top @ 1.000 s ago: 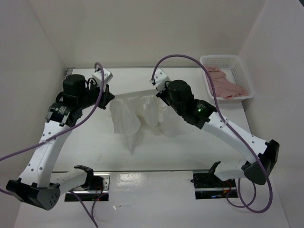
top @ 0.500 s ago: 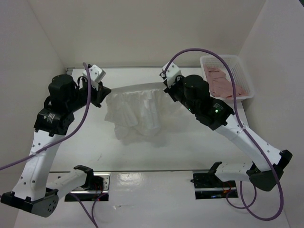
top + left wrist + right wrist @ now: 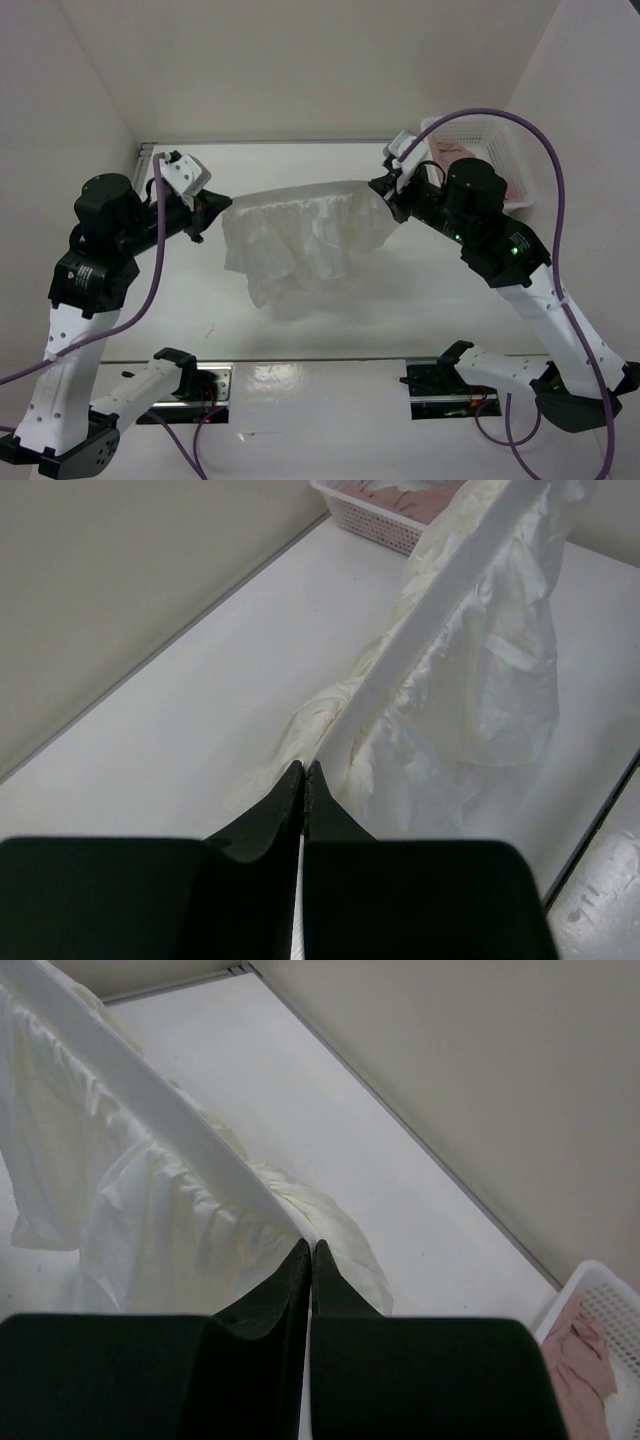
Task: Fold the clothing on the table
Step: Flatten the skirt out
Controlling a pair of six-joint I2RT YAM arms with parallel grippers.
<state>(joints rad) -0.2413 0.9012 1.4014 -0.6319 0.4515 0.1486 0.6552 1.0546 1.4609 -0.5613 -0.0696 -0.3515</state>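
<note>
The white crinkled clothing [image 3: 300,235] hangs stretched between both grippers above the table [image 3: 430,300], its waistband pulled taut and its ruffled layers drooping below. My left gripper [image 3: 222,204] is shut on the left end of the band; the left wrist view shows the clothing [image 3: 470,680] running away from the closed gripper [image 3: 303,770]. My right gripper [image 3: 380,190] is shut on the right end, and in the right wrist view the clothing [image 3: 150,1190] leaves the closed gripper [image 3: 311,1248] as a tight white strip.
A white lattice basket [image 3: 505,135] holding a pink garment [image 3: 515,190] stands at the back right, close behind the right arm. White walls enclose the table on three sides. Two metal mounting plates [image 3: 440,385] sit at the near edge.
Both arms have risen and spread apart, lifting the clothing off the table. The waistband was already stretched and is still taut between the grippers.
</note>
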